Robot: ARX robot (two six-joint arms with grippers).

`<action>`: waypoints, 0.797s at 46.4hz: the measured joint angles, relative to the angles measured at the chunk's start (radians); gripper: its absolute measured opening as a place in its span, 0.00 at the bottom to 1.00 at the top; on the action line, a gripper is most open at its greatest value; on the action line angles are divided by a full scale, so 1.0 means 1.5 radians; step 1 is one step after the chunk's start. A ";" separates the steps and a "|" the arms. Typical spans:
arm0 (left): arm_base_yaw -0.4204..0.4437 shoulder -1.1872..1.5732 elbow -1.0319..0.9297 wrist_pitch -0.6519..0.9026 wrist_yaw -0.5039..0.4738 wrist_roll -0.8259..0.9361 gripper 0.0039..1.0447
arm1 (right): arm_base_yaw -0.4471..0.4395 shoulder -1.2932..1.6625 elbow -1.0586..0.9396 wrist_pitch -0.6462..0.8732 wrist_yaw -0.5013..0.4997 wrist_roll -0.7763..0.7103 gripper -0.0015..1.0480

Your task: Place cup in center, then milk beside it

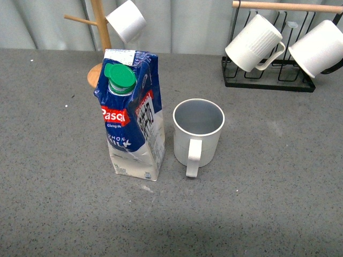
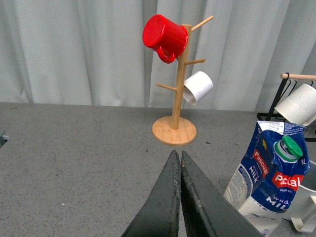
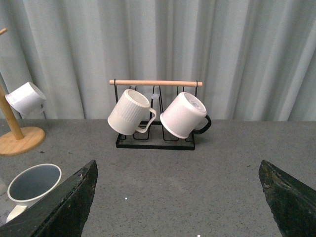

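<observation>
- The milk (image 1: 131, 115) stands upright mid-table, the cup (image 1: 197, 131) just beside it, handle toward the camera.
- Left gripper (image 2: 179, 163) is pressed closed, empty.
- Right gripper (image 3: 177, 197) is spread wide, empty.

Left gripper (image 2: 180, 163) with two long, dark grey fingers (image 2: 168, 207), pointy at the tips, rough worn edges, right gripper (image 3: 177, 197) with two black, wedge-shaped fingers (image 3: 69, 207), dull and a bit scratched

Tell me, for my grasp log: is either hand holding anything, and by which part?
Nothing is held. The left hand is shut on nothing; the right hand is open and empty.
</observation>
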 joint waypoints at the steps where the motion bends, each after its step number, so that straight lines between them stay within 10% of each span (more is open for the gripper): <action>1: 0.000 0.000 0.000 -0.001 0.000 0.000 0.03 | 0.000 0.000 0.000 0.000 0.000 0.000 0.91; 9: 0.000 -0.001 0.000 -0.002 0.000 0.000 0.06 | 0.000 0.000 0.000 0.000 0.000 0.000 0.91; 28: 0.000 -0.001 0.000 -0.002 0.000 0.000 0.78 | 0.000 0.000 0.000 0.000 0.000 0.000 0.91; 37: 0.000 -0.002 0.000 -0.002 0.000 0.001 0.94 | 0.000 0.000 0.000 0.000 0.000 0.000 0.91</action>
